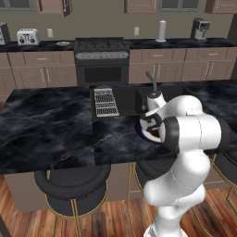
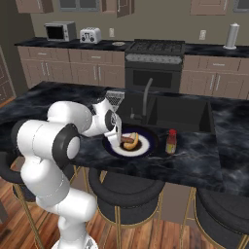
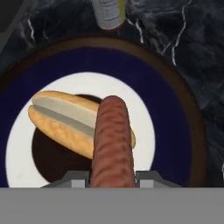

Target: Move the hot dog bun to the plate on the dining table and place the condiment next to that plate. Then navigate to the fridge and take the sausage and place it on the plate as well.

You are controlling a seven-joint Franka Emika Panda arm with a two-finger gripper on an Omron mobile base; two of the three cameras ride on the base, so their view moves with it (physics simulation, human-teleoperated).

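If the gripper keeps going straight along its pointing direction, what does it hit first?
Likely the hot dog bun on the plate: the gripper, shut on the sausage, points down at it. Depth unclear.

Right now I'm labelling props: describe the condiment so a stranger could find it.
On the dark marble island, in front of the sink, sits a blue-rimmed plate holding a bun. The condiment stands upright just right of that plate: a small bottle with a red cap.
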